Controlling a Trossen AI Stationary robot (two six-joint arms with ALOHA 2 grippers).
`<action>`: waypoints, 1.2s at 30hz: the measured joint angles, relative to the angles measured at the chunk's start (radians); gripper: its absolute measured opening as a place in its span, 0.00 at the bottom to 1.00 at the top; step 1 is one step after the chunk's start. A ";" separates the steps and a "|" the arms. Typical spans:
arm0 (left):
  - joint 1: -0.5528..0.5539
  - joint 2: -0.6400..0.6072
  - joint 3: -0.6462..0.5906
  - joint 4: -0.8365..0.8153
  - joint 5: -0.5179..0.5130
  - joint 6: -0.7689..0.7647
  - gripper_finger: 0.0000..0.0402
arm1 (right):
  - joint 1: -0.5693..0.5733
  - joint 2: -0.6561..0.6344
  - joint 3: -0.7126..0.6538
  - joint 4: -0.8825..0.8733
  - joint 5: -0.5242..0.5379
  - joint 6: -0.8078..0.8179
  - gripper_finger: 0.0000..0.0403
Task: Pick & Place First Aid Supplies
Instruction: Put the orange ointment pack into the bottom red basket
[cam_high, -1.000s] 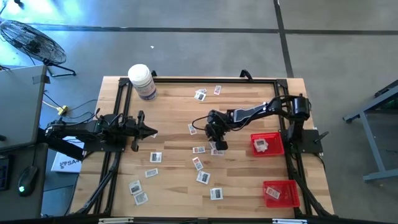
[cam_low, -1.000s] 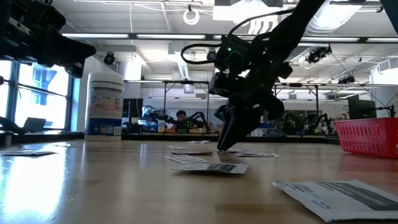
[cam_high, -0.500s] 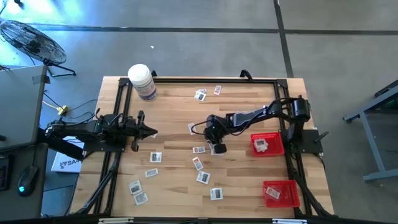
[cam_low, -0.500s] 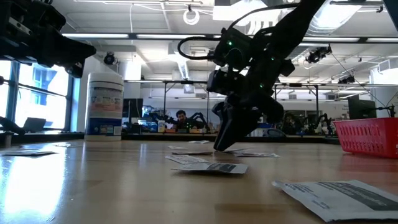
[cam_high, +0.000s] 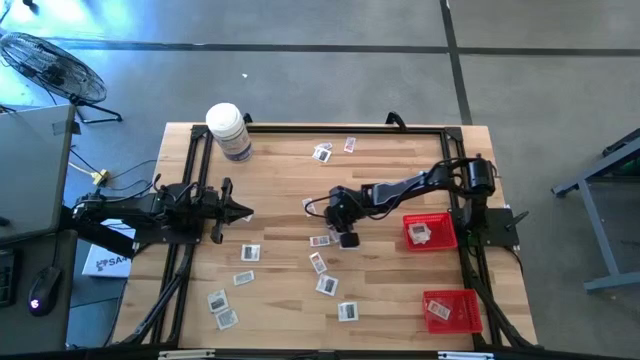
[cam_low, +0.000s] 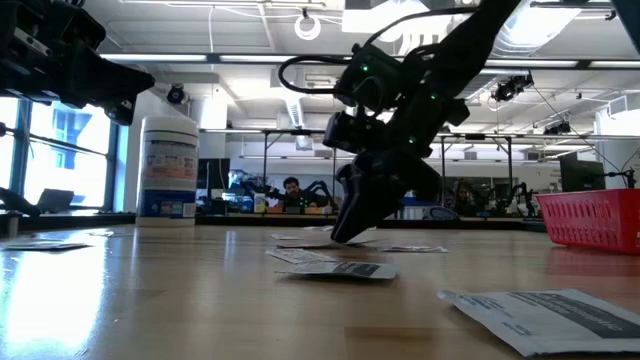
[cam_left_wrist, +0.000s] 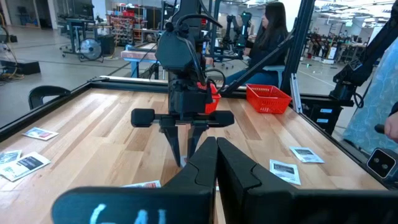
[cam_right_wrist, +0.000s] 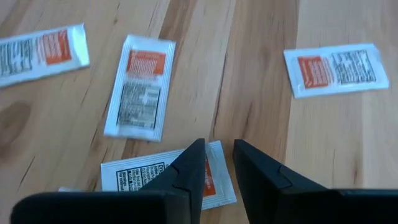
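While left fingers (cam_left_wrist: 217, 163) rest closed | right fingers (cam_right_wrist: 216, 163) narrowly parted over a packet (cam_right_wrist: 168, 177)

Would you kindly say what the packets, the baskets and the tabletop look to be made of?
Packets: probably thin foil or coated paper, matte white, flat with sealed edges. Baskets: red open mesh, likely plastic, though unclear. Tabletop: light wood planks with visible grain and a smooth sheen.

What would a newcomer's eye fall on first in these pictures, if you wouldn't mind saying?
Probably the right gripper, lowered at mid-table with its fingers slightly apart over a small packet, among many similar first aid packets scattered across the wooden table. Next, the two red mesh baskets along the right side and the large white bottle at the far left corner. The left gripper waits shut at the left.
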 joint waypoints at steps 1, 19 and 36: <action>0.000 0.000 0.000 0.000 0.000 0.000 0.00 | 0.000 0.002 0.000 0.003 0.001 0.000 0.19; 0.000 0.000 0.000 0.000 0.000 0.000 0.00 | 0.001 -0.067 -0.011 0.021 0.069 0.067 0.01; 0.000 0.000 0.000 0.000 0.000 0.000 0.00 | 0.057 -0.387 -0.011 0.011 -0.050 0.158 0.00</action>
